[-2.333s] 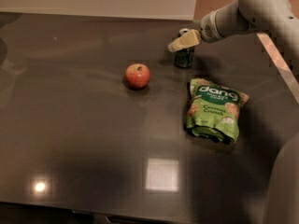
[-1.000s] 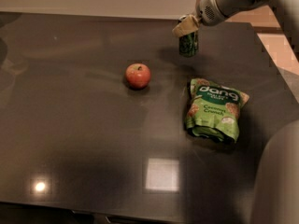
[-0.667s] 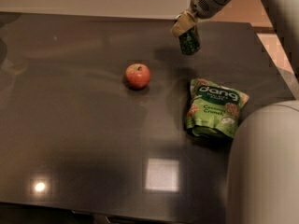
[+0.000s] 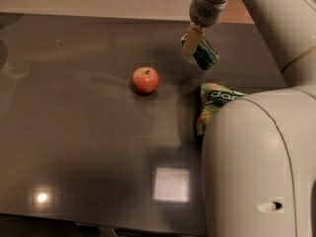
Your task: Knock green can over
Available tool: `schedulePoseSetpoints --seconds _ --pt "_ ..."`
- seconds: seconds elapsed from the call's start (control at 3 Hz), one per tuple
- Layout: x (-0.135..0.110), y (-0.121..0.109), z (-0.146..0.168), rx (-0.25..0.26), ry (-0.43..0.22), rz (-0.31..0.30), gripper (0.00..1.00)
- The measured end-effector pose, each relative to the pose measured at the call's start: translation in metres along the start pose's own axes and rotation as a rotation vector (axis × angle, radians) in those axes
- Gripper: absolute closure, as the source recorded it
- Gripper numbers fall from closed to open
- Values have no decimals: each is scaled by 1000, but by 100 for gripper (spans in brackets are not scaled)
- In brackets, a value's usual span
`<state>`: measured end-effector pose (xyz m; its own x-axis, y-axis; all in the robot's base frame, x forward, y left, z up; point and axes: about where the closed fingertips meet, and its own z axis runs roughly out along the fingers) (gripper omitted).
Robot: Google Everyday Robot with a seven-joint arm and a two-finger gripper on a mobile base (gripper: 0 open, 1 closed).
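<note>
Camera view: the gripper (image 4: 191,43) hangs at the far right of the table (image 4: 74,132), touching the green can (image 4: 207,56), which leans steeply just beyond the snack bag (image 4: 211,101). It is closed on the can. The tipping step seems in hand; next calls for lowering the held can to lay it flat

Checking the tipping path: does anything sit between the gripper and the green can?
Nothing visible does. The gripper is right at the upper end of the green can, and the can leans tilted. The apple sits apart to the left. The snack bag lies nearer the camera, partly hidden by the robot's arm.
</note>
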<state>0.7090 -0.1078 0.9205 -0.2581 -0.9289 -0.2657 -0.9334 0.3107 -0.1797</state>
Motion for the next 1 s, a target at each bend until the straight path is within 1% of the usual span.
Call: schedulePoseSetpoints --seconds 0.33,0.67,1.0 --pt "4 11 13 -41 113 -111 84" --pt "7 16 27 -56 196 -197 60" --pt "10 21 41 -76 251 -258 36"
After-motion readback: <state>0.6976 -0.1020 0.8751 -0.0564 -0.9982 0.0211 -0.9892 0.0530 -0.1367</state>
